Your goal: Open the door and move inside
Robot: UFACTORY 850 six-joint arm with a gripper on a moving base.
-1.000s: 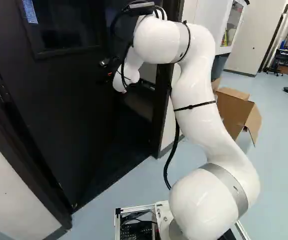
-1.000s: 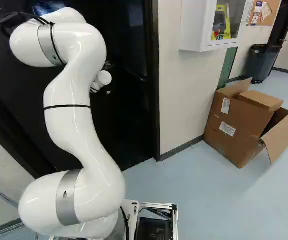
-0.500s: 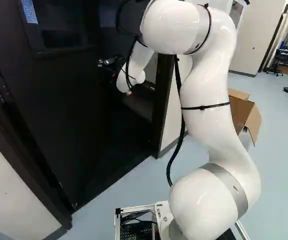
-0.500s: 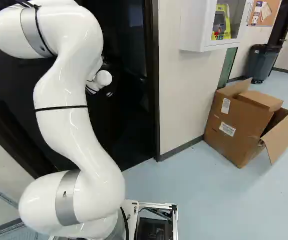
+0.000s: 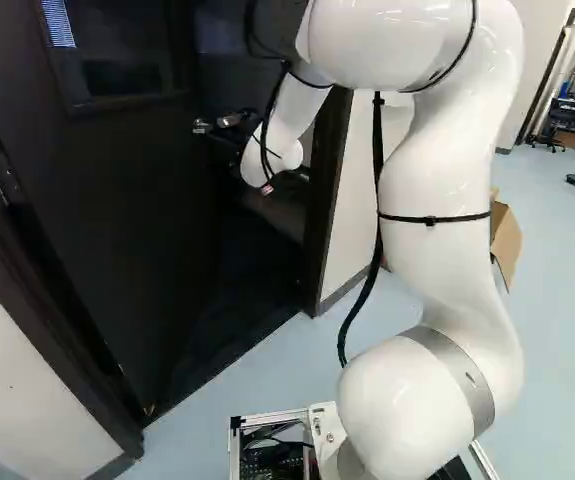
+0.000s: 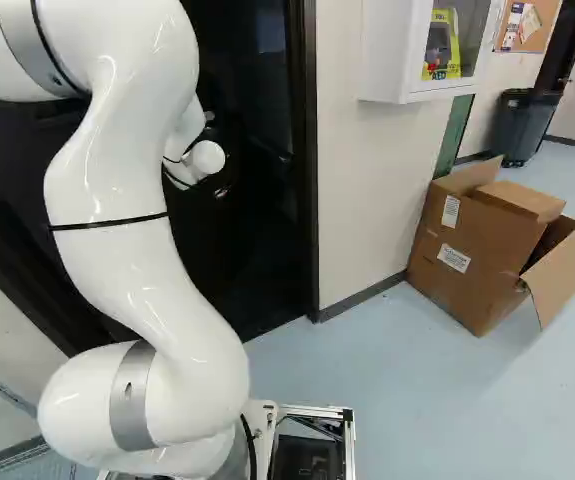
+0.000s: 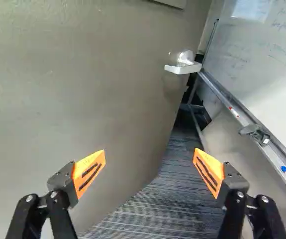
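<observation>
So the door (image 5: 97, 220) is partly open, at the left of the left base view, and the pincer (image 5: 237, 130) is up near it with its orange-tipped fingers spread wide. From the wrist you can see the door's shiny handle (image 7: 184, 62) ahead, striped carpet (image 7: 157, 199) past the door, plus a whiteboard (image 7: 262, 45). Oh, and there's an open cardboard box (image 6: 477, 250) by the wall (image 6: 367, 190).
</observation>
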